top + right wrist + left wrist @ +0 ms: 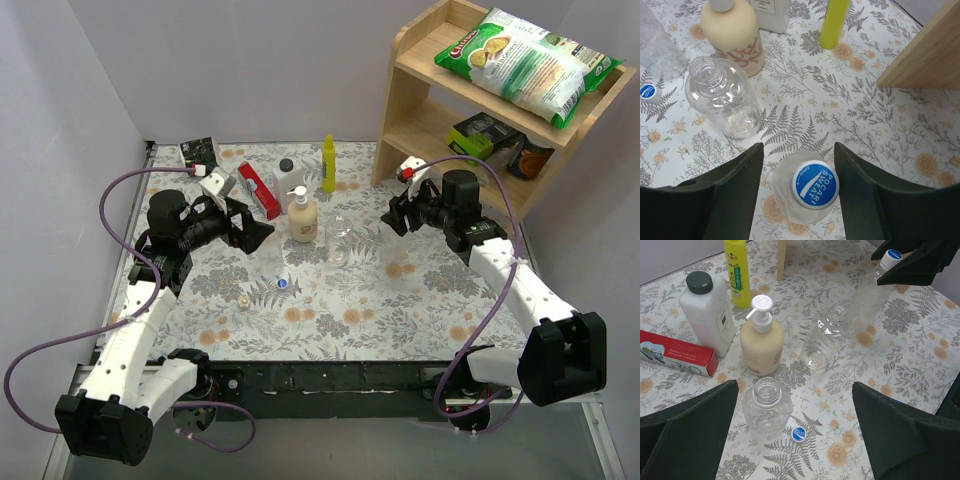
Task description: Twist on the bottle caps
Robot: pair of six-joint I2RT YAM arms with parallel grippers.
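Three clear bottles stand on the flowered table. In the left wrist view one open bottle (767, 407) stands near my left finger, with a loose blue cap (799, 433) lying beside it. A second open bottle (825, 340) stands farther off. The third bottle (802, 202) wears a blue cap (815, 184). My right gripper (799, 192) is open, one finger on each side of it. My left gripper (796, 452) is open and empty above the loose blue cap (283, 284). A pale yellowish cap (243, 300) lies at the near left.
A beige pump soap bottle (303, 218), a white bottle with a black lid (289, 178), a slim yellow bottle (328, 165) and a red box (258, 190) stand behind the bottles. A wooden shelf (440, 110) with a snack bag rises at the back right.
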